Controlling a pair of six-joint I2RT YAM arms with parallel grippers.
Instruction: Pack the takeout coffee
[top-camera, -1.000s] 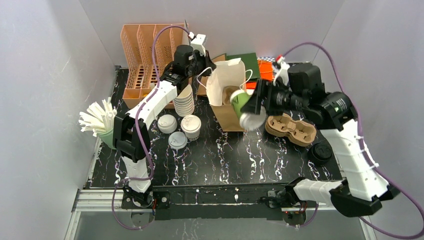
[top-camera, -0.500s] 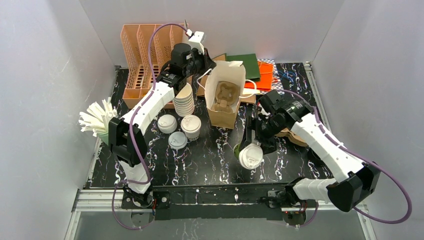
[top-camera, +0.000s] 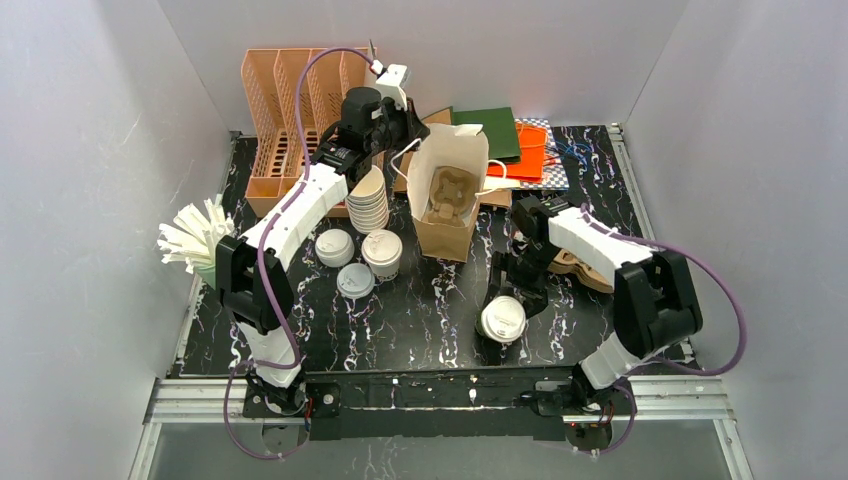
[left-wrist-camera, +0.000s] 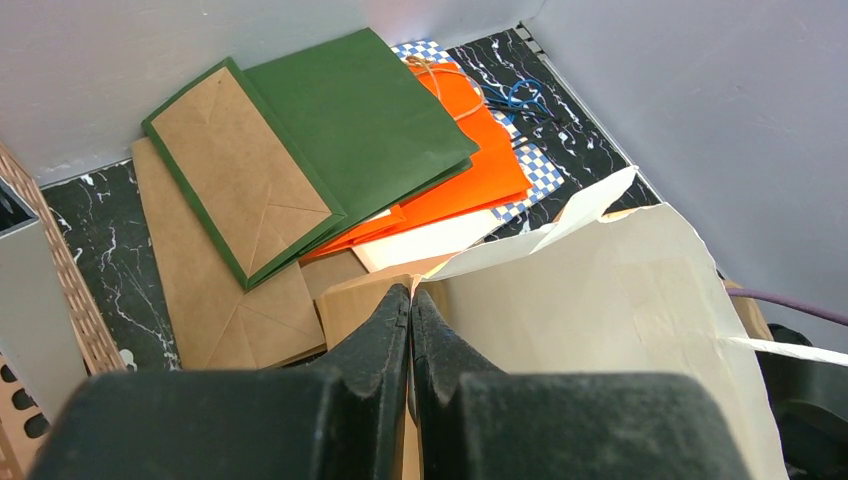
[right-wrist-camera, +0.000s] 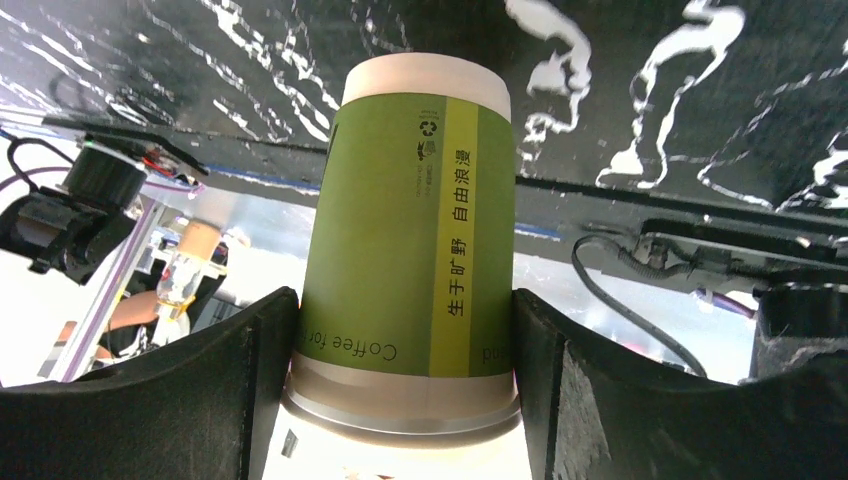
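green cup (right-wrist-camera: 415, 250) lid cropped by right wrist view's bottom edge, paper bag (left-wrist-camera: 600, 330) cut off in left wrist view

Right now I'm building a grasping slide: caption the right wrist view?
Right gripper clamps the green takeout coffee by its walls, lid nearest the camera, base toward the black marbled table.

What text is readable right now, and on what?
"生于旷野 自由浪漫": pale stripe on the green cup, right wrist view.
"Coffee for": same cup's wall, rest out of view.
Small print by its recycling mark: too small to read.
Patterned cup, top view: unreadable.
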